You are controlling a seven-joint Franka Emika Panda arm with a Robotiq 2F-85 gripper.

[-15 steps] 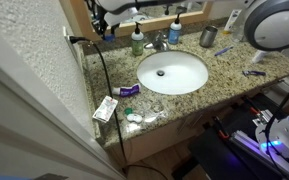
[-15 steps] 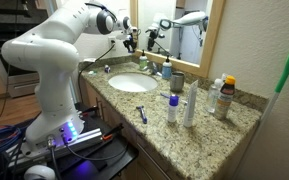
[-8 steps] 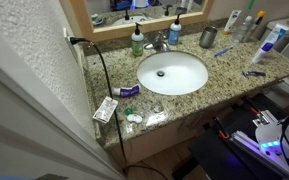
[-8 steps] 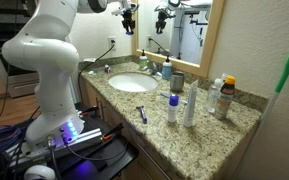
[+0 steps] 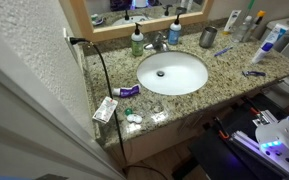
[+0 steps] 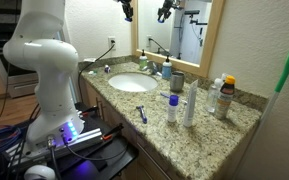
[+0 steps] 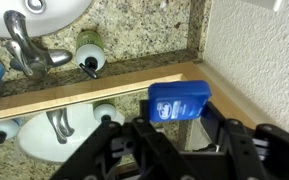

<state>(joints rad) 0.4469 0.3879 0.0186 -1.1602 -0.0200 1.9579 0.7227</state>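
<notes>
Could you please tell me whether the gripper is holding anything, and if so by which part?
Yes: a small blue plastic box, pinched at its lower end between the fingers.

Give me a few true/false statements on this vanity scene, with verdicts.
1. The end effector grips a blue box. True.
2. The sink is full of water. False: it is empty, with the drain showing.
3. A green bottle stands beside the faucet. True.
4. The end effector sits low over the front edge of the counter. False: it is high up by the mirror.
5. A black cable crosses the counter. True.
</notes>
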